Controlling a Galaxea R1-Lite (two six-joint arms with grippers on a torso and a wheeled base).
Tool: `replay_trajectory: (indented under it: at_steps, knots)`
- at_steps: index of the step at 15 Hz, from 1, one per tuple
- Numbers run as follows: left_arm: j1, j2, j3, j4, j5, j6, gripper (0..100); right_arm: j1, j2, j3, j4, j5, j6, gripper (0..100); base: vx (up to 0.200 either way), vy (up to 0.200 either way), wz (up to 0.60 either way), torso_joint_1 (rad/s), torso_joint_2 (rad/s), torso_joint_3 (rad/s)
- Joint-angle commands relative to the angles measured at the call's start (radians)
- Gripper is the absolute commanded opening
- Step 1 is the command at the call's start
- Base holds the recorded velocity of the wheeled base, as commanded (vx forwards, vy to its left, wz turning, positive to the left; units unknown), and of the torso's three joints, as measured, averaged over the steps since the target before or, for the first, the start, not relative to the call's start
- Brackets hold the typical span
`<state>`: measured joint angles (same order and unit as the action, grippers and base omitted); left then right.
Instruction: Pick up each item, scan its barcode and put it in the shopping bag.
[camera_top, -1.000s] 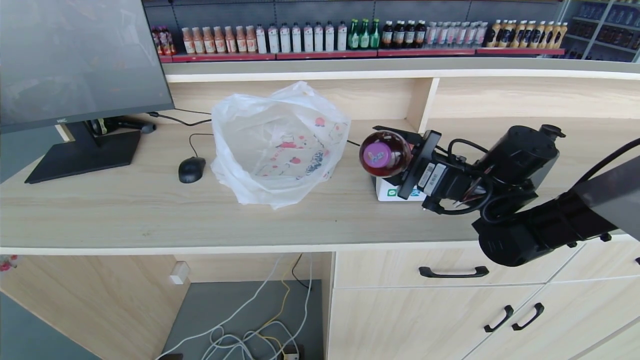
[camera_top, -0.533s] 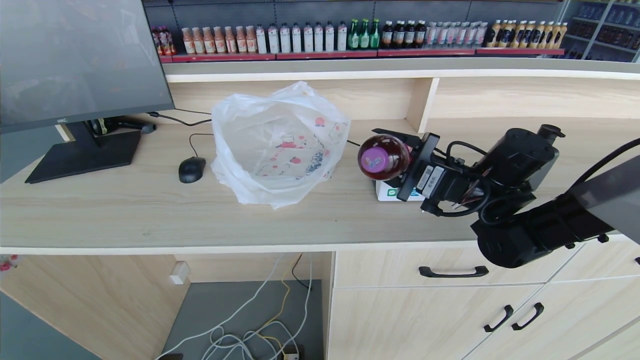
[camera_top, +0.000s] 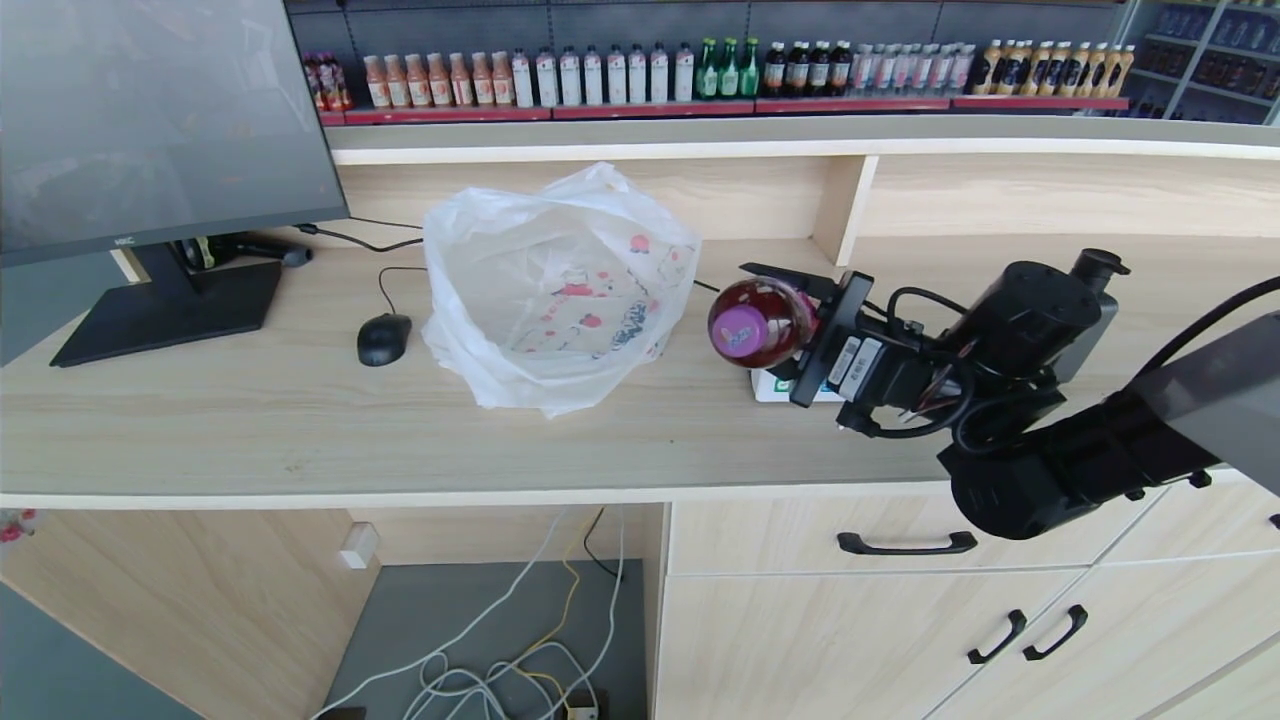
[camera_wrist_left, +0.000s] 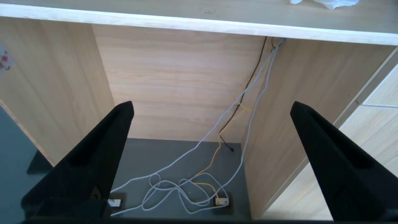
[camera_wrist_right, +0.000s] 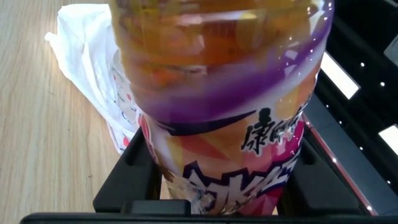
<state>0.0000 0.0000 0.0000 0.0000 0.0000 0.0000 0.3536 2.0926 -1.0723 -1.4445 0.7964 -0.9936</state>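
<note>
Pink-capped and dark with drink, the bottle (camera_top: 752, 322) has slid a little to the robot's left and dropped slightly over the last 1 second, carried by the right gripper (camera_top: 795, 318), whose fingers are clamped around its body. That drift leaves it still over the small white box (camera_top: 775, 385) on the counter (camera_top: 250, 420). From where I stand, that looks like the scan is still under way, if that box is the scanner, and the carry to the bag has not begun. The bottle hangs in the air above the counter, just beside the bag's right edge but not yet over its mouth, so it isn't bagged yet. It is held with the cap pointing towards the head camera. The plastic is clear and the drink inside reads reddish brown from above. Close up in the right wrist view, the bottle (camera_wrist_right: 224, 93) shows amber liquid, a purple band round its middle and a pink and white label below that, with the black fingers pressed against both sides. The bag stands open and crumpled, white with small red prints. The left gripper (camera_wrist_left: 211, 162) hangs in front of the counter, its fingers spread wide and holding nothing.
</note>
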Motion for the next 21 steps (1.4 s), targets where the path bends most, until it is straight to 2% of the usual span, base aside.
replay_trajectory:
  at_steps: [1,7,14,16,21]
  knots:
    - [0.000,0.000,0.000,0.000,0.000,0.000,100,0.001,0.001,0.002,0.001,0.000,-0.002,0,0.000,0.000,0.00,0.000,0.00,0.000]
    - [-0.002,0.000,0.000,0.000,0.000,0.000,100,0.018,-0.054,0.002,-0.001,-0.020,0.058,0,0.000,0.000,0.00,0.000,0.00,0.000]
    - [0.000,0.000,0.000,0.000,0.000,0.000,100,0.122,-0.223,0.060,-0.001,-0.264,0.240,0,0.000,0.000,0.00,0.000,0.00,0.000]
    - [0.000,0.000,0.000,0.000,0.000,0.000,100,0.113,-0.292,0.117,-0.008,-0.381,0.354,0,0.000,0.000,0.00,0.000,0.00,0.000]
    - [0.000,0.000,0.000,0.000,0.000,0.000,100,0.071,-0.321,0.129,-0.077,-0.574,0.579,0,0.000,0.000,0.00,0.000,0.00,0.000]
